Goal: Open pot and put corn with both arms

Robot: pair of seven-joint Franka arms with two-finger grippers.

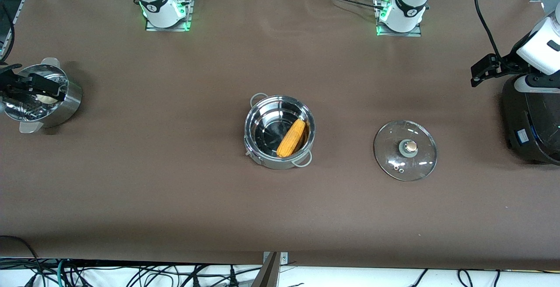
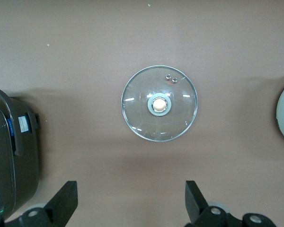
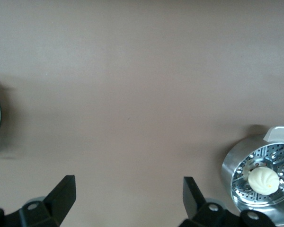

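The shiny steel pot (image 1: 258,126) stands uncovered in the middle of the table. The yellow-orange corn (image 1: 292,138) lies slanted inside it. The pot's clear glass lid (image 1: 405,150) (image 2: 159,104) lies flat on the table, knob up, toward the left arm's end. My left gripper (image 1: 477,73) (image 2: 131,198) hangs open and empty in the air by the black cooker, well apart from the lid. At the right arm's end of the table my right gripper (image 1: 52,89) (image 3: 128,195) hangs open and empty by the steamer pot.
A perforated steel steamer pot (image 1: 65,103) (image 3: 236,170) holding a pale bun (image 1: 47,99) (image 3: 263,180) stands at the right arm's end. A big black cooker (image 1: 531,120) (image 2: 9,156) stands at the left arm's end. Brown table cover (image 1: 175,182) lies between them.
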